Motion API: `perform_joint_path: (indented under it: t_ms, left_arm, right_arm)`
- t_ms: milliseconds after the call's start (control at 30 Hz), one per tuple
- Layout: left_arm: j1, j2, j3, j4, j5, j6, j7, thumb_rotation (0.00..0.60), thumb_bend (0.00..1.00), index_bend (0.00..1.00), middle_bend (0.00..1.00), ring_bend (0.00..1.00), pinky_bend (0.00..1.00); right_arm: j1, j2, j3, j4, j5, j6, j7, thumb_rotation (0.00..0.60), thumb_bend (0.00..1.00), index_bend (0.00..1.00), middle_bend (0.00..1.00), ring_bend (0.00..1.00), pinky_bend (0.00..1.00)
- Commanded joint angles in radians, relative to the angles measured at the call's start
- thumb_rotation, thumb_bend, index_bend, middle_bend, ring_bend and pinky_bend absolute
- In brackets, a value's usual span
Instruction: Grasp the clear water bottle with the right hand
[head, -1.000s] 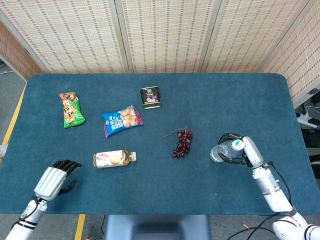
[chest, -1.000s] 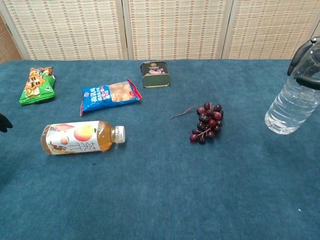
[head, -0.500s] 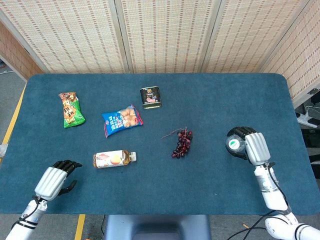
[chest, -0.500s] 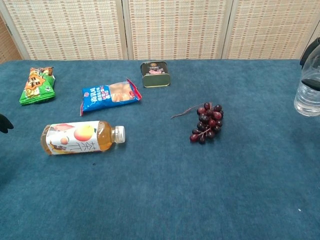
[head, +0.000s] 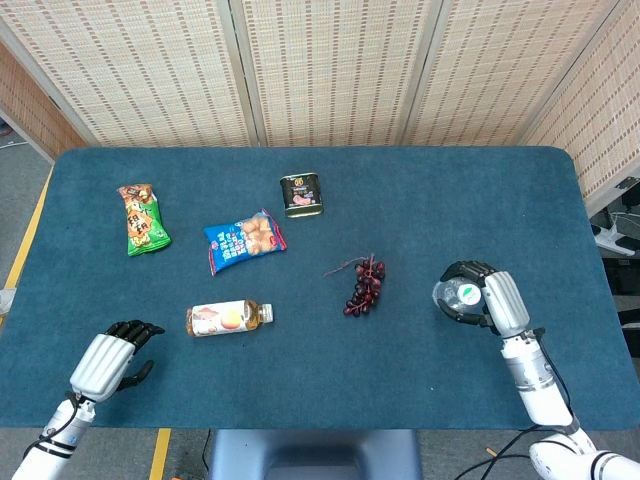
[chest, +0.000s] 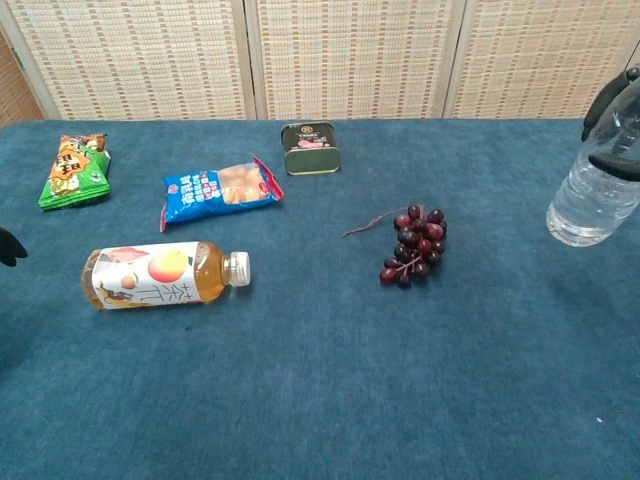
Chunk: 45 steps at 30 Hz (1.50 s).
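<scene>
The clear water bottle is held off the table at the right side, its base tilted toward the table's middle. My right hand grips it around the upper body, black fingers wrapped round the plastic. In the chest view only the dark fingers show at the right edge, above the bottle's lower half. My left hand hangs above the front left corner, half open and nothing in it; the chest view shows only a dark sliver of the left hand at the left edge.
A bunch of dark grapes lies just left of the bottle. A tea bottle lies on its side front left. A blue snack bag, a green-orange snack bag and a small tin lie farther back on the blue table.
The right hand swung the bottle right and up, then back left, so its base now points toward the table's middle again. The left hand has not moved.
</scene>
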Motion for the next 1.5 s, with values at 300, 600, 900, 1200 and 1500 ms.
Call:
perform_joint_path:
  t_ms: [300,600,900,1200,1500]
  left_arm:
    - [0.000,0.001,0.000,0.000,0.000,0.001,0.001,0.600,0.36,0.27,0.30,0.24,0.32]
    - [-0.001,-0.001,0.001,0.002,-0.002,-0.004,0.002,0.600,0.36,0.27,0.30,0.24,0.32]
    - [0.000,-0.001,0.001,0.002,-0.001,-0.001,0.006,0.600,0.36,0.27,0.30,0.24,0.32]
    - [-0.002,-0.002,0.001,-0.001,-0.002,-0.007,0.013,0.600,0.36,0.27,0.30,0.24,0.32]
    - [0.000,0.001,0.000,0.000,-0.003,-0.001,0.006,0.600,0.36,0.27,0.30,0.24,0.32]
  right_arm:
    - [0.006,-0.025,-0.004,0.057,0.100,-0.125,-0.209,0.600,0.50,0.82,0.77,0.62,0.59]
    - [-0.005,-0.006,-0.013,-0.014,-0.001,-0.002,-0.114,0.600,0.50,0.82,0.77,0.62,0.59]
    - [-0.003,-0.006,-0.015,0.033,0.040,-0.054,-0.028,0.600,0.50,0.82,0.77,0.62,0.59]
    - [0.039,-0.135,0.008,0.248,0.079,-0.130,0.198,0.600,0.50,0.82,0.77,0.62,0.59]
    - [0.060,-0.162,-0.048,0.377,0.029,-0.172,0.356,0.600,0.45,0.46,0.54,0.32,0.41]
